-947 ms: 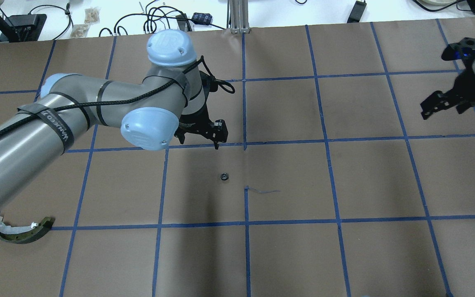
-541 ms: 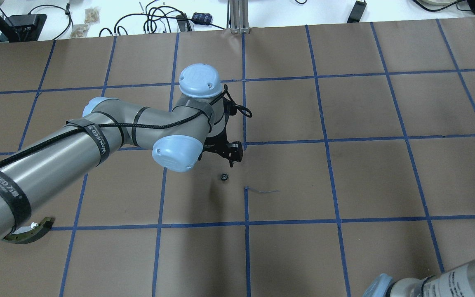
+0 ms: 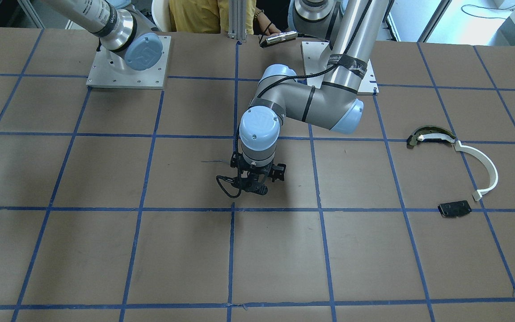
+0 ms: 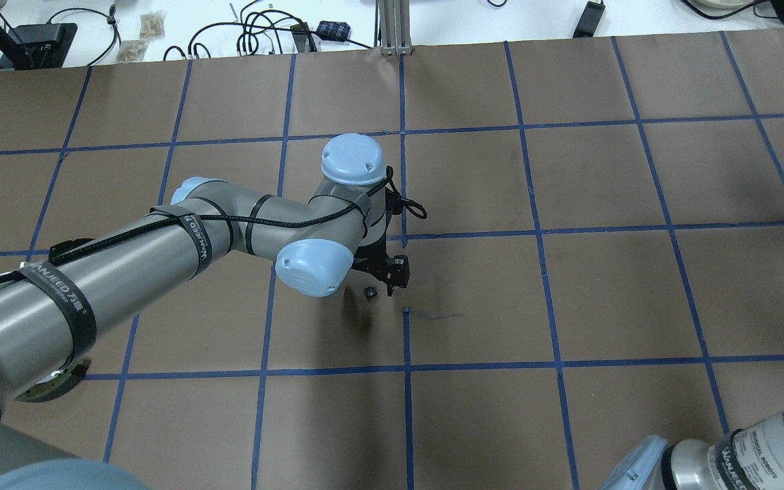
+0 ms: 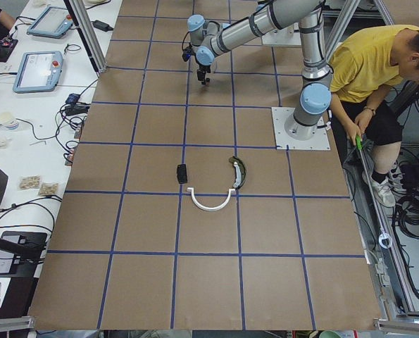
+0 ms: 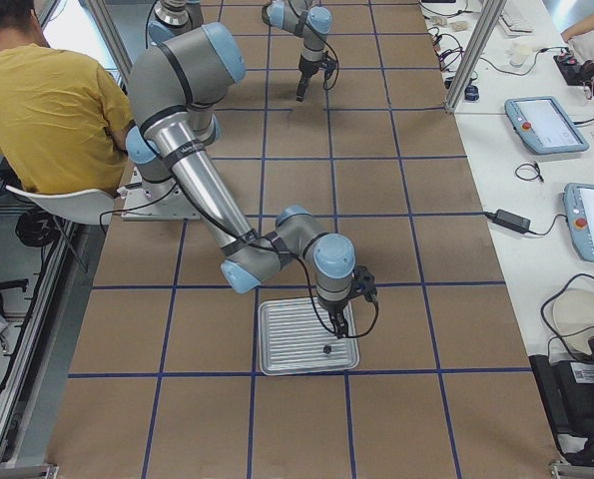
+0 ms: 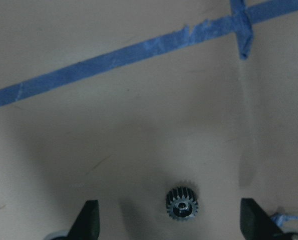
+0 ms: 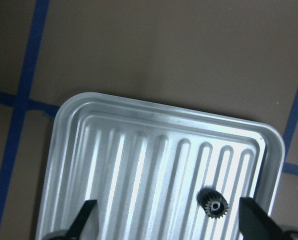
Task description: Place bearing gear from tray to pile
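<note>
Left gripper (image 7: 170, 222) spread wide, low over brown paper table (image 4: 569, 292), small dark toothed gear (image 7: 182, 202) between its fingers (image 7: 88, 220), likely lined up to pinch. Right gripper (image 8: 169, 220) also spread, empty, above ribbed silver metal tray (image 8: 138, 160), where second dark bearing gear (image 8: 213, 204) lies near a corner, not lifted. Pile well apart on left arm's side: white curved arc strip (image 3: 494, 174), dark olive curved piece (image 3: 423, 134), flat black plate (image 3: 454, 208), so left arm probably ferries. Versus 0.9 s ago: left gripper has lowered toward the table gear; right gripper has left the overhead view's far corner.
</note>
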{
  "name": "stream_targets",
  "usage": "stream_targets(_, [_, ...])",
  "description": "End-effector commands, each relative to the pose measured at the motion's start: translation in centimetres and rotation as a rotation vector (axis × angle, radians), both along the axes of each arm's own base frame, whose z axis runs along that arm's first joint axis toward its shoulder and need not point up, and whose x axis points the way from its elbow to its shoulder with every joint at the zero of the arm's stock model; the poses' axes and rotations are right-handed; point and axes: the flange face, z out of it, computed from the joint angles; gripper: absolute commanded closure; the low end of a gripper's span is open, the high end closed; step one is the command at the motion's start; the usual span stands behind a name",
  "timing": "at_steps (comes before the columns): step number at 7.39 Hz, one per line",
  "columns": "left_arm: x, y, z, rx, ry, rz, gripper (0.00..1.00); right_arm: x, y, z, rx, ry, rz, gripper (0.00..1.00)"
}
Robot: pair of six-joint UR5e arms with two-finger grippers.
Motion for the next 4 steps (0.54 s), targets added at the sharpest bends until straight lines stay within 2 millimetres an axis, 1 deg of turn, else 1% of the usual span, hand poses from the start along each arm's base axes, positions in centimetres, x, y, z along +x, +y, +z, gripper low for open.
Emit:
stream_targets(1, [-0.1, 0.1, -0.4, 0.006, -0.003, -0.003, 0.38, -2.3, 0.7, -1.6, 0.013, 0.002, -0.002, 0.15])
stream_targets(2, [-0.1, 0.1, -0.4, 0.007, -0.004, 0.003, 0.47, -2.8, 0.5, -2.9, 0.022, -0.006, -0.004, 0.18])
stream_targets(3, [-0.3, 0.3, -0.2, 0.003, -0.01, 0.019, 0.72, -3.0, 0.6, -3.9, 0.042, -0.004, 0.013, 0.26])
stream_targets(4, [-0.5, 0.1, -0.1, -0.006, -0.008, 0.051, 1.0, -3.3, 0.6, -3.8, 0.051, 0.006, 0.016, 0.26])
